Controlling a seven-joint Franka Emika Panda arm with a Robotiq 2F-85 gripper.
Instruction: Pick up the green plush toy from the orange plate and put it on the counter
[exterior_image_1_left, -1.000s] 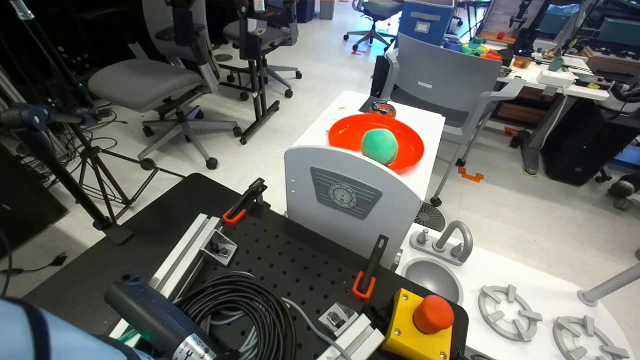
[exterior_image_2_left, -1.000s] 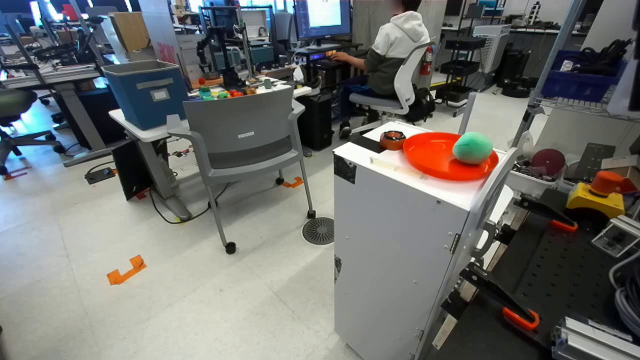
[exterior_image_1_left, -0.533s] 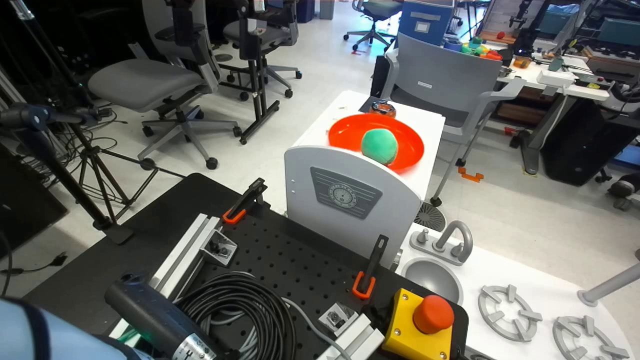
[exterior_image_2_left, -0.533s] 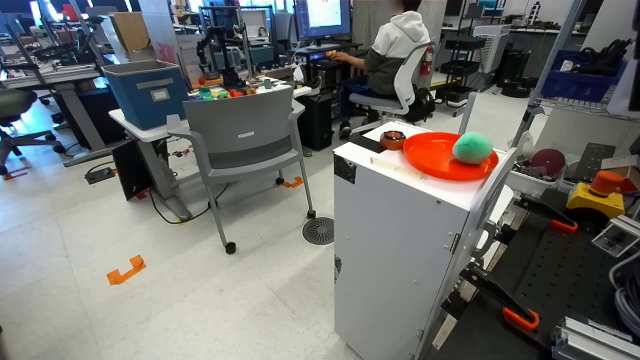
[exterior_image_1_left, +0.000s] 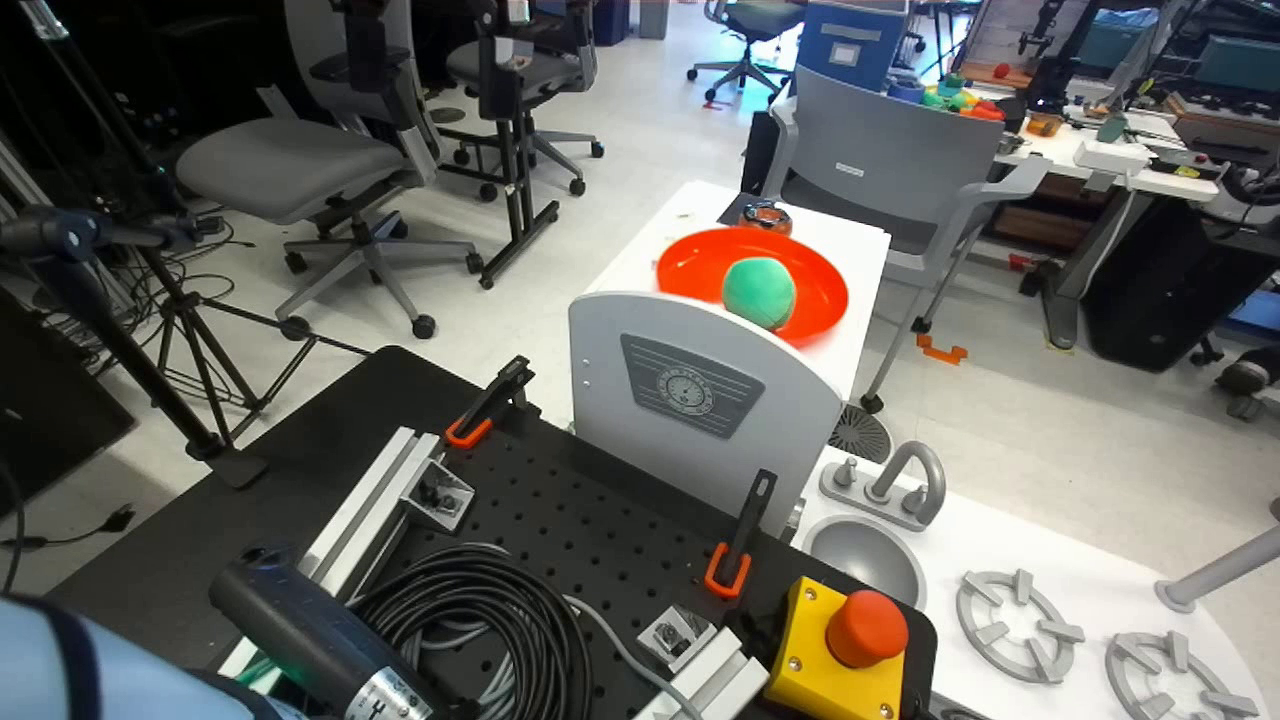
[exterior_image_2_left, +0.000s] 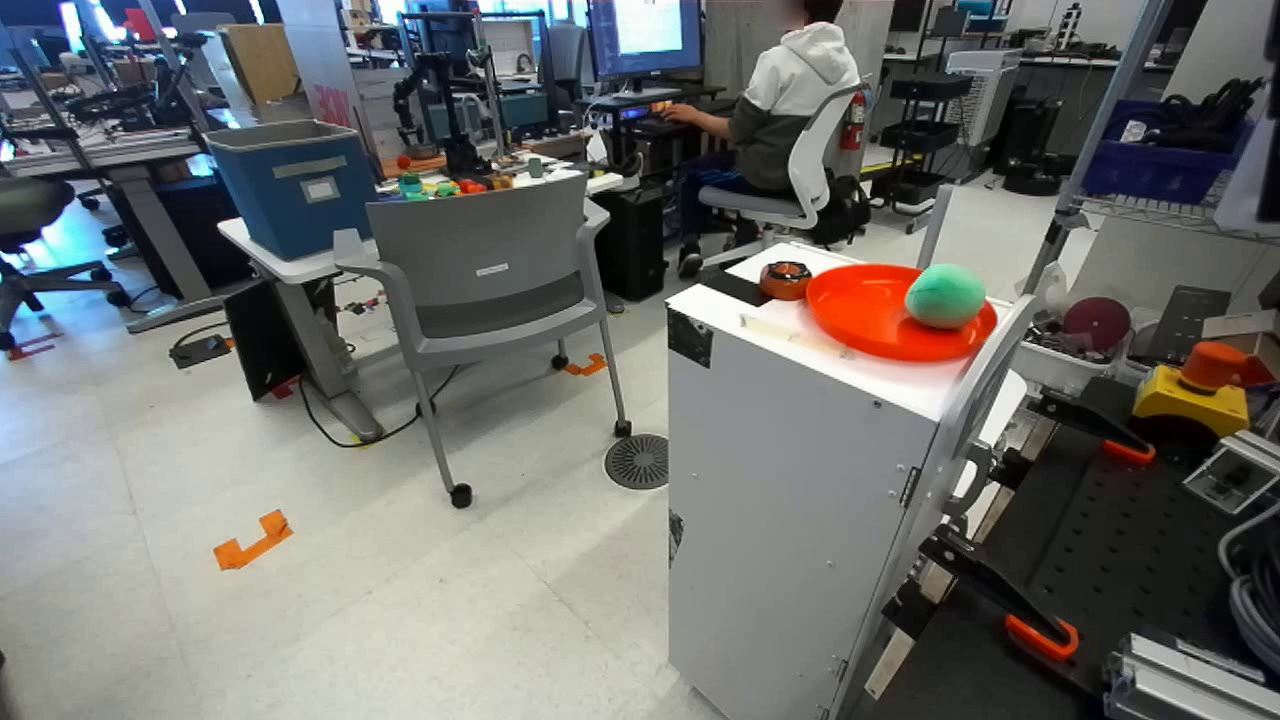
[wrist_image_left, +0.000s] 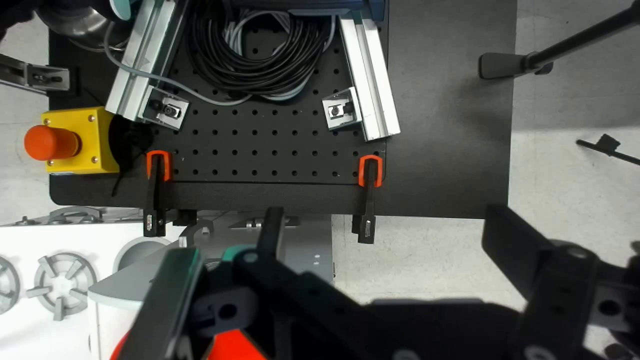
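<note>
Orange plate (exterior_image_2_left: 858, 312) holds the green plush toy (exterior_image_2_left: 945, 297), seated off-centre toward the upright grey panel (exterior_image_1_left: 690, 455) in both exterior views. Panel walls off that side of the plate; opposite it, white desk (exterior_image_1_left: 858, 248) shows past the rim, with a small orange-black object (exterior_image_2_left: 785, 281) just beside the plate. Claw (wrist_image_left: 377, 227) is spread wide in the wrist view, floor (wrist_image_left: 425, 257) showing between its fingers (wrist_image_left: 510, 245).

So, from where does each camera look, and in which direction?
Exterior view: above the black table, facing the orange plate; possible arm part at lower left.
Exterior view: beside the white cabinet, facing a seated person; nothing clearly the robot's.
Wrist view: above the table, looking down; gripper fingers at bottom.
Both exterior views share plate and green plush toy.
</note>
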